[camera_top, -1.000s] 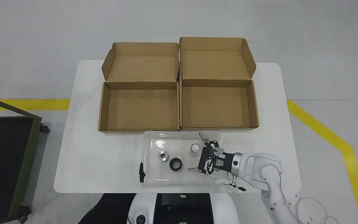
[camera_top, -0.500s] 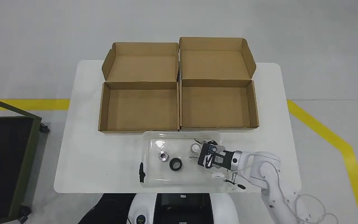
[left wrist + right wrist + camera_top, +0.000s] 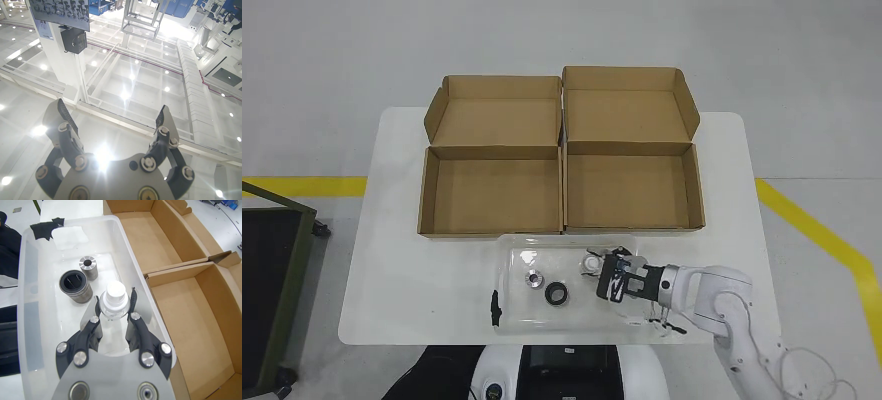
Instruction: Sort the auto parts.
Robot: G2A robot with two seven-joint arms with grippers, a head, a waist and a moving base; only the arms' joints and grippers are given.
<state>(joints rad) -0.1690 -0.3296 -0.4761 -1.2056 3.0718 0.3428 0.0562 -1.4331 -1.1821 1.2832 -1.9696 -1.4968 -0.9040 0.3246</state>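
R gripper (image 3: 114, 293) is down inside the clear plastic bin (image 3: 504, 262), which sits at the worktop's (image 3: 392, 250) front edge, about mid-width. Its fingers are clenched on the small clear part with a white cap (image 3: 115, 300). Both pads look to be touching its clear wall, one each side. The part stands upright on the bin floor, toward the bin's back wall.

Also in the bin, just beside it: a dark steel sleeve bearing w/ black rim (image 3: 75, 287), upright, and beyond that a small grey metal cylinder w/ centre hole (image 3: 88, 268), also upright. The two are near each other; I can't tell if they touch.

L gripper (image 3: 112, 103) points up at the ceiling, fingers spread wide, nothing between them.

Behind the bin, two open brown cardboard boxes sit side by side, walls touching, lids folded back toward the rear edge: left box (image 3: 492, 195), right box (image 3: 627, 190).
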